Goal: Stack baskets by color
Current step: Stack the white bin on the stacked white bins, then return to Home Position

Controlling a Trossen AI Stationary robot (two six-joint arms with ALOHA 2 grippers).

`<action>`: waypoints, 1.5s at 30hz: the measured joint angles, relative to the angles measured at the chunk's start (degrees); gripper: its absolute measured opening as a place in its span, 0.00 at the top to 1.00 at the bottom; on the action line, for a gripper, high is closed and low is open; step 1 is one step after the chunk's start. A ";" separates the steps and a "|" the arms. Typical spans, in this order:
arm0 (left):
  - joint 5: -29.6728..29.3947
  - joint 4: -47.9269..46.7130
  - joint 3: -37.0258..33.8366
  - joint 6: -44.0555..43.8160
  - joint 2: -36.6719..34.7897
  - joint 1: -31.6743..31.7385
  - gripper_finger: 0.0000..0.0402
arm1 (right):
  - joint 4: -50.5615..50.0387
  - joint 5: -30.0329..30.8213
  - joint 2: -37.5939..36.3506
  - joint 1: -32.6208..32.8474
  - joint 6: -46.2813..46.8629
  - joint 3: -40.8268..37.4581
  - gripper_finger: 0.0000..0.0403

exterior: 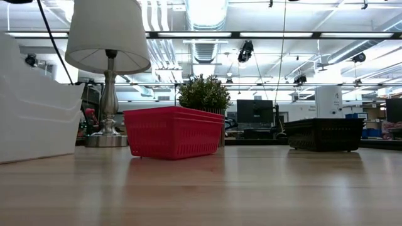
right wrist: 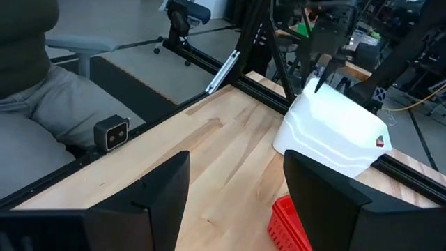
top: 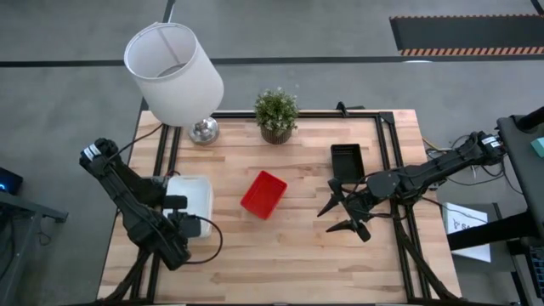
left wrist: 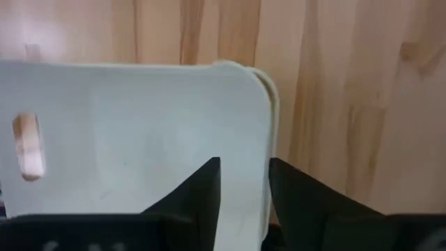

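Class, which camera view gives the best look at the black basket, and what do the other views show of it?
The high view shows the black basket best: its whole outline and open inside, beside the right gripper. The low view shows only its slotted side, level on the table. Neither wrist view shows it.

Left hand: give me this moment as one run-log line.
left hand astride white basket rim, fingers parted | right hand open, holding nothing, beside black basket | red basket mid-table, untouched
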 joint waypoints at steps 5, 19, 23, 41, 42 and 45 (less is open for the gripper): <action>-3.47 0.08 1.88 0.67 -0.43 0.02 0.71 | 0.52 0.00 0.00 0.00 0.62 -0.89 0.44; -20.08 21.55 -11.65 16.03 -9.11 0.03 0.95 | 14.65 0.05 1.79 -1.52 1.15 -7.11 0.46; -20.50 21.75 -17.76 12.35 -13.75 0.09 0.99 | 15.15 0.04 1.70 -3.62 3.27 -8.10 0.52; -35.92 49.64 -36.57 36.01 -29.16 0.96 1.00 | 21.66 -14.36 2.89 -17.73 -2.80 -12.13 0.97; -36.14 52.42 -37.47 39.09 -30.49 1.46 1.00 | 21.64 -15.36 2.93 -19.53 -2.14 -12.37 0.97; -35.76 62.43 -41.05 48.28 -34.67 3.20 1.00 | 21.77 -16.85 2.73 -24.60 -0.84 -13.23 0.98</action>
